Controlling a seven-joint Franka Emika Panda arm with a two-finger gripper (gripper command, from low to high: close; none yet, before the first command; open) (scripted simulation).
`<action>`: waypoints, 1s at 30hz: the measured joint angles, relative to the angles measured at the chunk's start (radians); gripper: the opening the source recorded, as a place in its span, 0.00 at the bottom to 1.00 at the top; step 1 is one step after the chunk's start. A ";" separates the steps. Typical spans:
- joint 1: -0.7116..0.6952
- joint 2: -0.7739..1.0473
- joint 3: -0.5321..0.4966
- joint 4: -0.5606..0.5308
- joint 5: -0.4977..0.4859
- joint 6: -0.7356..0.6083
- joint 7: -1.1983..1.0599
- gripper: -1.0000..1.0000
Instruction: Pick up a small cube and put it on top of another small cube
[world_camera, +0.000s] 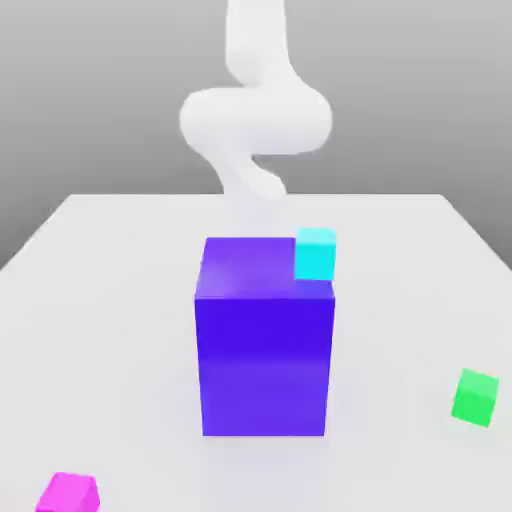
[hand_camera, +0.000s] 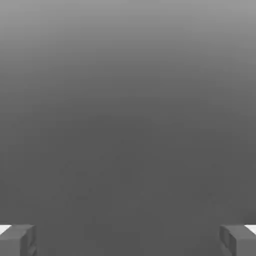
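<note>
The small magenta-pink cube (world_camera: 68, 493) lies on the white table (world_camera: 110, 300) at the near edge, toward the exterior view's left. The small green cube (world_camera: 475, 397) rests on the table at the exterior view's right, far from the magenta one. In the hand view my gripper (hand_camera: 128, 242) is open: its two grey fingertips (hand_camera: 19, 241) stand wide apart with nothing between them, facing a plain grey background. The white arm (world_camera: 255, 115) rises behind the table's middle, far from both small cubes.
A big blue-purple block (world_camera: 265, 340) stands upright in the middle of the table. A small cyan cube (world_camera: 315, 254) shows at its far top corner on the exterior view's right; whether it rests on the block or behind it is unclear.
</note>
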 joint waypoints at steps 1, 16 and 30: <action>0.007 0.039 -0.018 0.002 0.011 0.009 -0.017 0.50; 0.035 0.587 -0.210 0.034 0.201 0.135 -0.274 0.50; -0.067 1.066 -0.263 0.056 0.241 0.274 -0.418 0.50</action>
